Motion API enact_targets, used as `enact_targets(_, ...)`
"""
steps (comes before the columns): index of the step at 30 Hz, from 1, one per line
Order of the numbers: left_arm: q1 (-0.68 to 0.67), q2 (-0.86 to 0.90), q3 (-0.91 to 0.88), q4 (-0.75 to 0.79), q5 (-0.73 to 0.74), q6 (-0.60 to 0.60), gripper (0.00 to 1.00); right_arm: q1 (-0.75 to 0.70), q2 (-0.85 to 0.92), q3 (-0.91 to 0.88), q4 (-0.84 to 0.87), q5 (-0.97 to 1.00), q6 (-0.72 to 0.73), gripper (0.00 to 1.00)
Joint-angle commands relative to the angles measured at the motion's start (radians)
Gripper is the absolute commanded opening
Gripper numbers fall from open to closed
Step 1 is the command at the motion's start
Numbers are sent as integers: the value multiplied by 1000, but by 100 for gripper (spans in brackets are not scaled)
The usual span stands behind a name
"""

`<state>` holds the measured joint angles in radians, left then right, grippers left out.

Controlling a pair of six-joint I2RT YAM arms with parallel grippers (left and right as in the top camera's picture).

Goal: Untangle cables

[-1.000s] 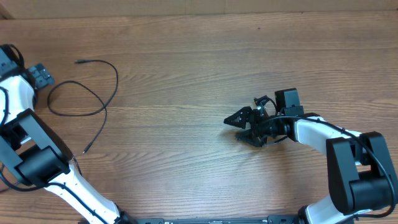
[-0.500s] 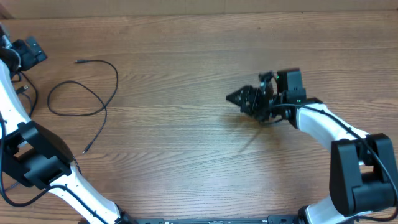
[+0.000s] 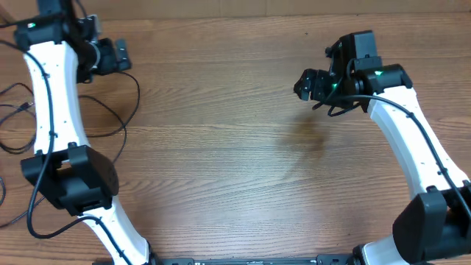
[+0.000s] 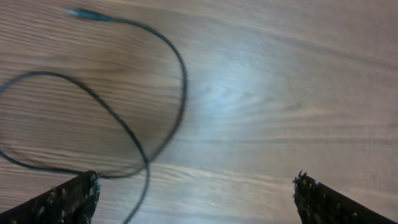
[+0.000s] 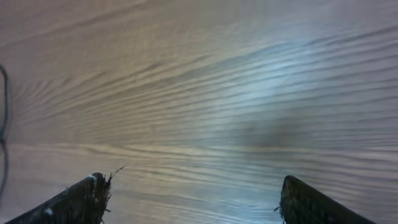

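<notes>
Since the left claw point(image 4: 196, 179) hangs spread above the thin black looped cable point(image 4: 184, 93), closing on its crossing could pinch both strands — tightening the tangle. The right claw point(image 5: 193, 179) gapes empty.

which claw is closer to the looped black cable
Left. The left claw hangs over the cable; the right claw is far across the table.

You have a brown wood-grain table point(image 3: 221, 154) before you. On its left part one thin black cable point(image 3: 137, 94) lies flat in a loose loop, crossing itself, one plug end free.
</notes>
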<state>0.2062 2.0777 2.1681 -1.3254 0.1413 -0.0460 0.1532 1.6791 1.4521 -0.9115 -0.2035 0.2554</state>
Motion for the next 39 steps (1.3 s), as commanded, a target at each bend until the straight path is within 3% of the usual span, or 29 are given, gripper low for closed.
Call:
enact_targets(1,-100,-31,-3,-45,-69,-16,100,3,-67,33,-8,84,-29,88)
enact_targets(8,-238,-127,-116,-42,-147,-56,100,3,-90,33,-59,117,-29,89)
enact_targets(15,-319,-440,-541,167,-95,-59,100,3,-90,33,-68,117,-29,89)
enact_targets(19,-401,-652,-804,282,-111,-71,100,3,-90,33,-77,117,-29,82)
enact_targets(20,-421,-695,-857,304,-122,-88,100,3,-90,33,-79,117,-29,84)
enact_targets(21,-448,-755,-929,334,-143,-117,100,3,-90,33,-83,116,-29,95)
enact_targets(23,-484,-829,-1024,372,-156,-176,100,3,-90,33,-93,116,-28,100)
enact_targets(27,-508,-876,-1105,410,-150,-205,100,3,-90,33,-109,116,-28,100)
enact_targets(39,-508,-841,-1111,407,-142,-205,100,3,-90,33,-112,116,-28,100)
